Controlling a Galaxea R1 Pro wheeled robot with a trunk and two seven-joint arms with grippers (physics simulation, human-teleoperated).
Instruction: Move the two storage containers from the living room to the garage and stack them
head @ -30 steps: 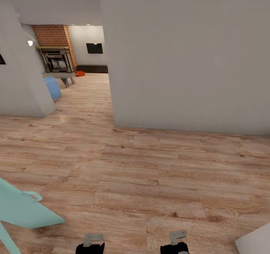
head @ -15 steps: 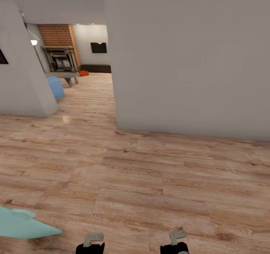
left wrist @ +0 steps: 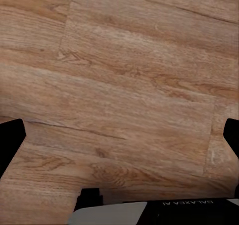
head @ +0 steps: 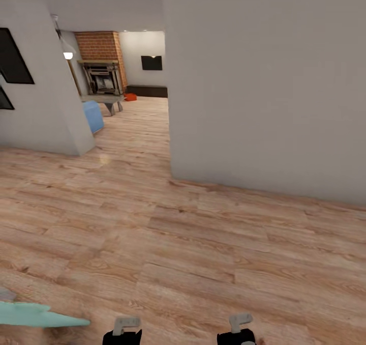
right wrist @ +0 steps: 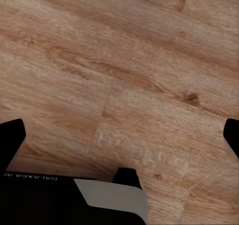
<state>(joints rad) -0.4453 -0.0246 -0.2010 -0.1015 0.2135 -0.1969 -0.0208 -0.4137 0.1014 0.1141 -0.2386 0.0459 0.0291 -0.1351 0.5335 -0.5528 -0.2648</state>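
Far off in the living room, one small orange-red storage container lies on the wood floor in front of the long dark cabinet. It sits near the brick fireplace. At the head view's lower edge are the ends of my left arm and right arm. The left gripper is open over bare wood planks, its black fingertips wide apart. My right gripper is likewise open over planks, with nothing between its fingertips.
A broad white wall block stands ahead on the right and a wall corner on the left, with a passage between them. A blue seat and a grey low table line that passage. A pale teal object lies at the lower left.
The whole head view has shifted: the doorway and walls now sit further right, so the camera turned left. The teal object has slid nearly out at the bottom. Both grippers keep their pose.
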